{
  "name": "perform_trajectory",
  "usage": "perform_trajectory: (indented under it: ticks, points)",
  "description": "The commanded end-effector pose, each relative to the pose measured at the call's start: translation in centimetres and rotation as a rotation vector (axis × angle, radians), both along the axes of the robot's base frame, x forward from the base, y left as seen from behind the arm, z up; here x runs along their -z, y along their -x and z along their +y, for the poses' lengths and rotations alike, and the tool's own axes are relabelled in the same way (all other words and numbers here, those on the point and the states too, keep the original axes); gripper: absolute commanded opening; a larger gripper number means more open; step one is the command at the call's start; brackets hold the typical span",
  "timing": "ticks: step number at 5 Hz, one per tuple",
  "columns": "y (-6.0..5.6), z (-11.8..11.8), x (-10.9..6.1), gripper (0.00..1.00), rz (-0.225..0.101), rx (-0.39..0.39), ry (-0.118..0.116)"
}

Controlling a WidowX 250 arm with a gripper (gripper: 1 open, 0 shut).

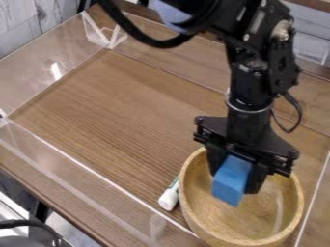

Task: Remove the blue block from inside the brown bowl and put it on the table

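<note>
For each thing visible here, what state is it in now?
gripper: shut on the blue block, pointing down.
blue block: held between the fingers, over the brown bowl.
brown bowl: upright on the table.
white-and-green marker: lying on the table, beside the bowl.
</note>
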State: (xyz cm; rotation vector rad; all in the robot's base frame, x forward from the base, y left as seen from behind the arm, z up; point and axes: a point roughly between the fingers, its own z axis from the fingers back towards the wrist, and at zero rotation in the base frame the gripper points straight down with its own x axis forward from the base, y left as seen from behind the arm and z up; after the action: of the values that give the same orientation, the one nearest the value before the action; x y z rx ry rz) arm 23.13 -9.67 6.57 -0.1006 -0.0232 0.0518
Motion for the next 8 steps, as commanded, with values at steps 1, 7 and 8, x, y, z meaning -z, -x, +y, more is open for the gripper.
perform_trajectory:
  ticks: [1, 7, 8]
  points:
    - [-0.4, 0.4, -1.8, 0.00, -0.048, -0.005, 0.015]
    - [-0.9, 10.4, -4.5, 0.00, -0.078, -0.093, -0.027]
    - [-1.1, 10.7, -4.2, 0.00, -0.077, -0.095, -0.035]
